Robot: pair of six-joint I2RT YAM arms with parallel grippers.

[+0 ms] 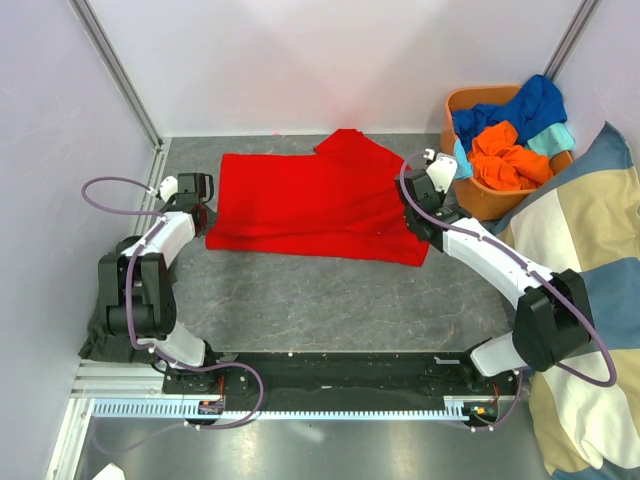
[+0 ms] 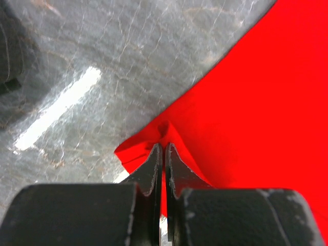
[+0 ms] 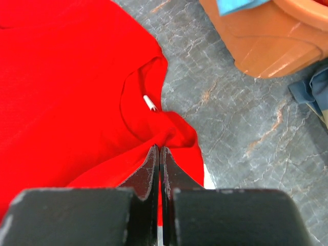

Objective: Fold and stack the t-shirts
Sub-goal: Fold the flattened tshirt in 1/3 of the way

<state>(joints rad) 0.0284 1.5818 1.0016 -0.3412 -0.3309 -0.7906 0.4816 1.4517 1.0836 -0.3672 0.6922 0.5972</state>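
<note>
A grey marbled tabletop [image 1: 330,300] is sitting inside pale walls [image 1: 350,60], with a metal frame post [image 1: 115,65] running along the far left corner. The red t-shirt [image 1: 300,200] is lying spread across the middle, toward the far side. Bare stone is showing between its near edge and the arm bases, and in a narrow strip on the left.

The left claw [image 2: 164,146] is clenching a small fold at the shirt's near left corner. The right claw [image 3: 160,148] is pinching the right edge just beside the collar, where a white tag [image 3: 148,102] is showing.

At the far right an orange basket [image 1: 478,198] is holding an orange shirt [image 1: 505,160], a royal blue shirt [image 1: 530,105] and a light teal shirt [image 1: 555,138], heaped together. A blue-and-beige checked cushion [image 1: 590,220] is leaning in beside the basket on the right.
</note>
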